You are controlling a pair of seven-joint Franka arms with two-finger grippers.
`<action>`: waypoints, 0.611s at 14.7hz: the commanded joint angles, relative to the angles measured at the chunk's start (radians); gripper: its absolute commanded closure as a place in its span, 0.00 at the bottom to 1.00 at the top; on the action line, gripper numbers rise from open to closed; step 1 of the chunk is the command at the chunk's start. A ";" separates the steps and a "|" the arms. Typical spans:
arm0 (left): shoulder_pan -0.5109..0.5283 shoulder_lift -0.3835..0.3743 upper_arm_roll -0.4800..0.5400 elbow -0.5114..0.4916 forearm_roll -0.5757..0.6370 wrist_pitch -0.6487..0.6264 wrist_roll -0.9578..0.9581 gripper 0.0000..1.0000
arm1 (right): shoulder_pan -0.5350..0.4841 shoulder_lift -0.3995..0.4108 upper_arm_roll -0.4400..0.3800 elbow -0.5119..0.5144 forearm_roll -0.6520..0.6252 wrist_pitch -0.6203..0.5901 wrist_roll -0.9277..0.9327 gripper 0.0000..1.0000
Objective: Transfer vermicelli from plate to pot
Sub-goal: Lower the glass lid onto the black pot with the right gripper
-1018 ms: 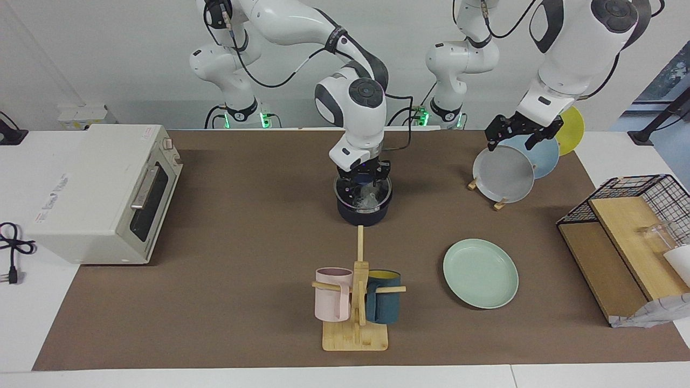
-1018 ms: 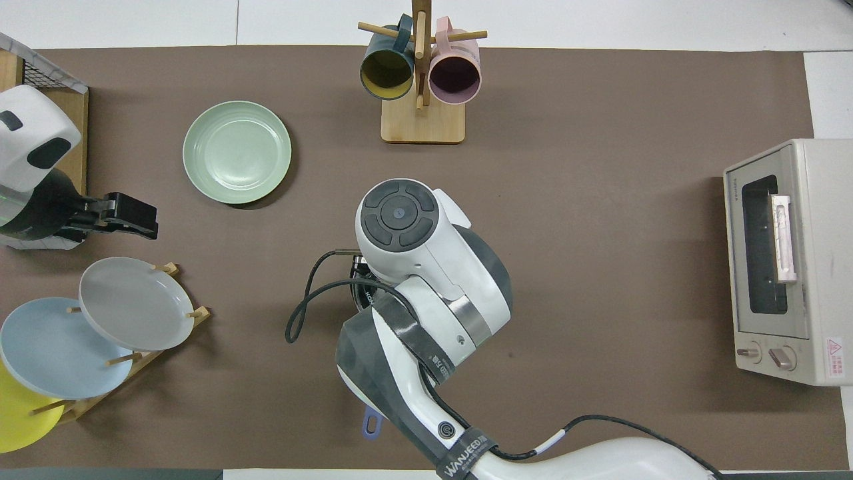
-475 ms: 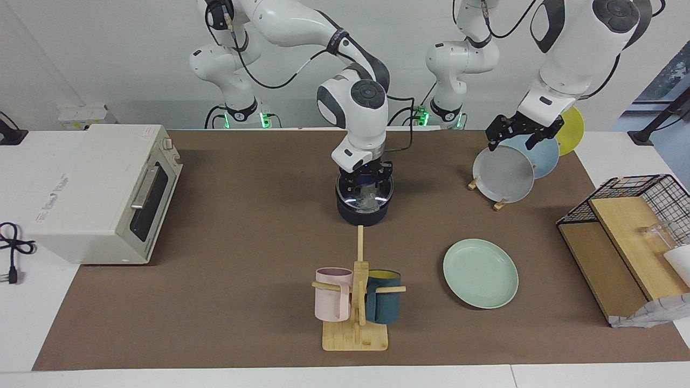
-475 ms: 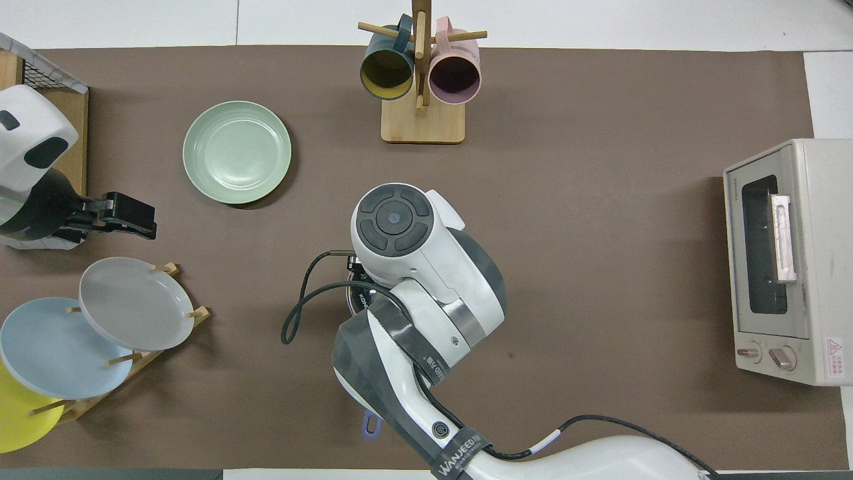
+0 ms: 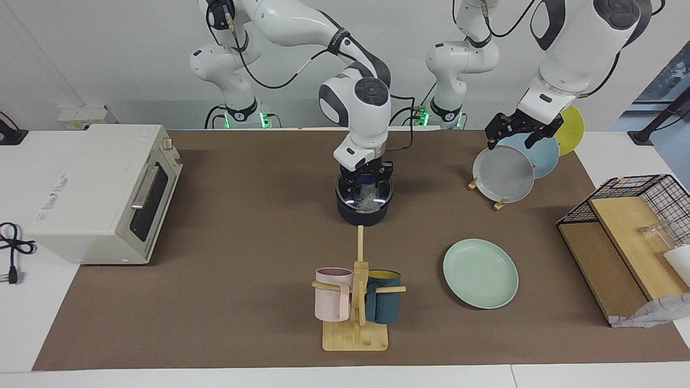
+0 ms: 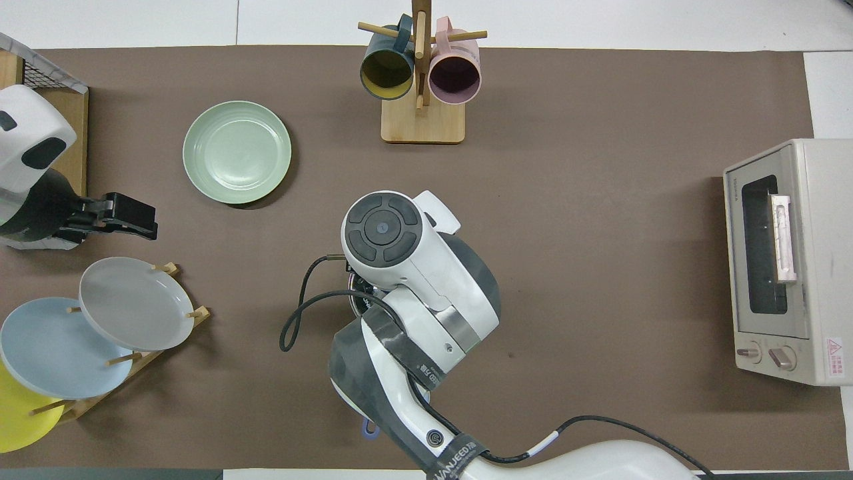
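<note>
The dark navy pot (image 5: pixel 362 211) stands mid-table, nearer to the robots than the mug stand. A clear glass lid lies over it. My right gripper (image 5: pixel 367 184) hangs just above the pot's mouth, closed on the lid. In the overhead view the right arm hides the pot except a rim sliver (image 6: pixel 357 301) and the handle's blue end (image 6: pixel 368 430). The mint-green plate (image 5: pixel 480 273) (image 6: pixel 236 151) sits bare, toward the left arm's end. My left gripper (image 5: pixel 512 139) (image 6: pixel 141 223) waits open over the grey upright plate.
A wooden stand with a pink mug (image 5: pixel 333 294) and a teal mug (image 5: pixel 384 303) is farther from the robots than the pot. A rack holds grey (image 5: pixel 504 173), light-blue and yellow plates. The toaster oven (image 5: pixel 105 191) and a wire basket (image 5: pixel 636 215) flank the mat.
My right gripper has kept its height over the pot, and its wrist has shifted slightly. The glass lid stays over the pot. The left arm has barely moved.
</note>
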 commanded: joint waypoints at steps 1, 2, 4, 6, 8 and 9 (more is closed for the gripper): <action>-0.002 -0.018 0.000 -0.009 -0.020 -0.001 -0.009 0.00 | 0.002 -0.002 0.002 0.007 -0.033 0.009 0.015 1.00; 0.000 -0.018 -0.003 -0.009 -0.021 -0.002 -0.009 0.00 | 0.002 -0.002 0.002 0.007 -0.031 0.013 0.016 1.00; -0.002 -0.019 -0.003 -0.012 -0.021 -0.001 -0.009 0.00 | 0.002 -0.002 0.004 0.007 -0.030 0.027 0.018 1.00; -0.002 -0.019 -0.003 -0.011 -0.021 -0.002 -0.009 0.00 | 0.002 -0.002 0.002 0.007 -0.031 0.030 0.019 1.00; -0.003 -0.019 -0.003 -0.012 -0.021 -0.001 -0.032 0.00 | 0.002 -0.002 0.002 0.007 -0.030 0.044 0.035 1.00; -0.003 -0.019 -0.003 -0.011 -0.021 -0.001 -0.041 0.00 | 0.002 -0.002 0.004 0.004 -0.031 0.053 0.041 1.00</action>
